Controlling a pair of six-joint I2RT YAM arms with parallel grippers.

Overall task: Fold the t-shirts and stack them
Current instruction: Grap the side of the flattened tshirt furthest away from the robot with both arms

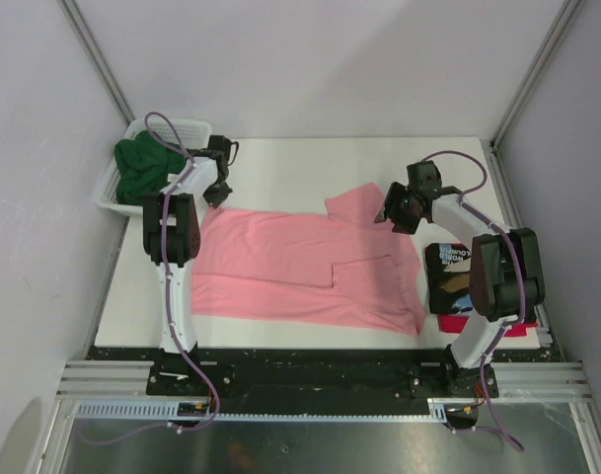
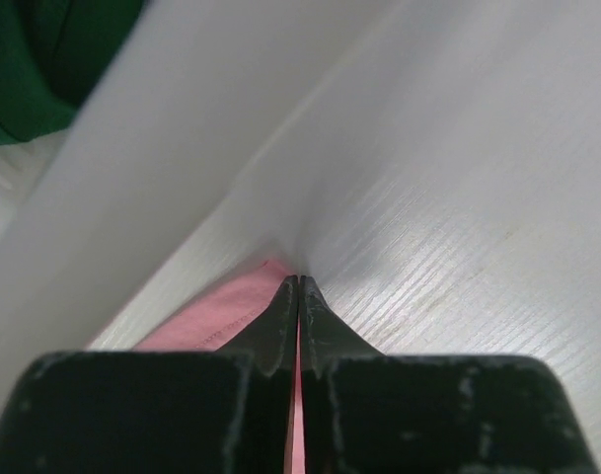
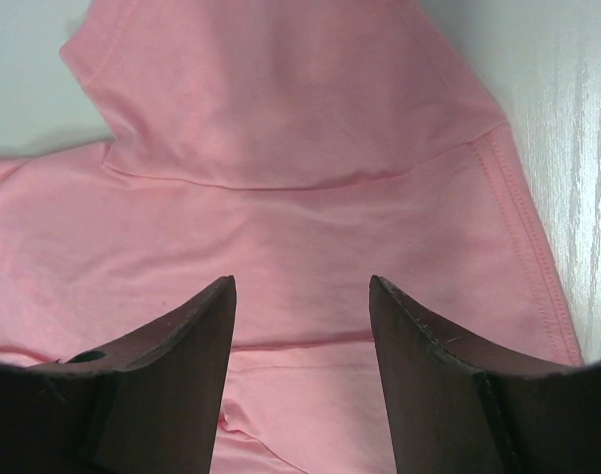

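The salmon-pink t-shirt [image 1: 300,267] lies spread flat across the middle of the table, with one sleeve folded in. My left gripper [image 1: 213,197] is at its far left corner, shut on the pink cloth's edge [image 2: 211,321]; a strip of pink shows between the closed jaws of that gripper [image 2: 299,281]. My right gripper [image 1: 387,214] hovers open over the shirt's far right sleeve [image 3: 300,148]; nothing sits between the jaws of this gripper [image 3: 302,286]. The dark green t-shirt [image 1: 137,168] is bunched in the basket. The black printed t-shirt [image 1: 448,272] lies folded on the red one [image 1: 517,329] at the right.
The white mesh basket [image 1: 187,126] stands at the far left corner of the table, right beside my left arm. The green cloth [image 2: 34,69] shows in the left wrist view's upper left. White enclosure walls close in the table on three sides.
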